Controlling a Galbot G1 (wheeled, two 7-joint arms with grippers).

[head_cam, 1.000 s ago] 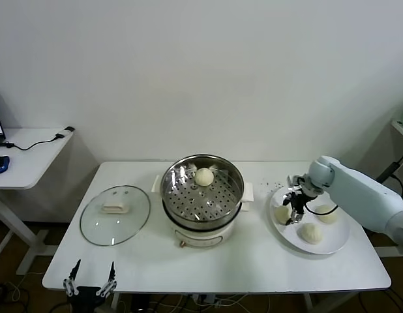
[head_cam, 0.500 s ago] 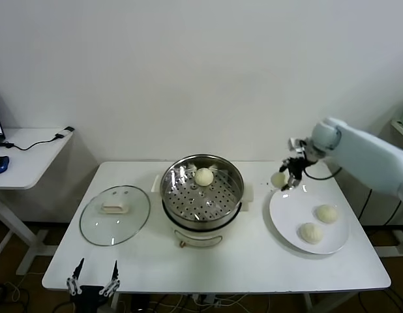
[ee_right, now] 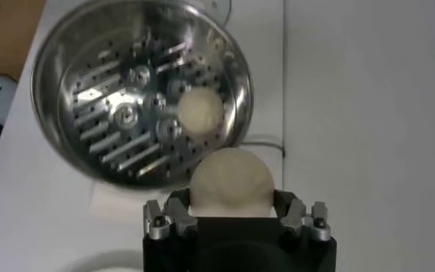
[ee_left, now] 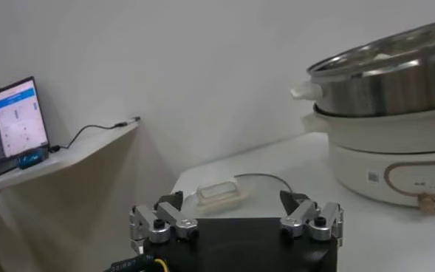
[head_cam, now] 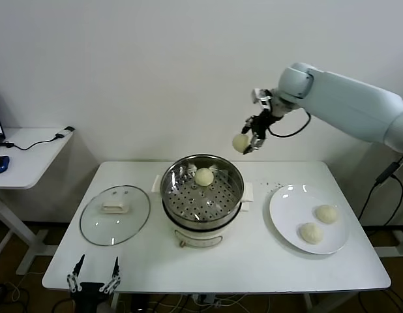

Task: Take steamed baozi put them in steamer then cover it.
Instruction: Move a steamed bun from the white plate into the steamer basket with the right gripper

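My right gripper (head_cam: 249, 142) is shut on a pale baozi (head_cam: 240, 142) and holds it high in the air, above and to the right of the steamer (head_cam: 203, 192); it also shows in the right wrist view (ee_right: 230, 182). One baozi (head_cam: 203, 176) lies at the back of the steamer's perforated floor. Two more baozi (head_cam: 327, 213) (head_cam: 310, 233) lie on the white plate (head_cam: 287, 203) at the right. The glass cover (head_cam: 115, 214) with its cream handle lies flat on the table left of the steamer. My left gripper (head_cam: 92, 280) is open and empty at the table's front left edge.
A side table (head_cam: 29, 154) with a cable and a laptop edge stands to the far left. The steamer's cream pot base (ee_left: 394, 159) shows close by in the left wrist view.
My right gripper has lifted one baozi off the plate and carried it up and to the left, towards the steamer. The left arm has moved only slightly.
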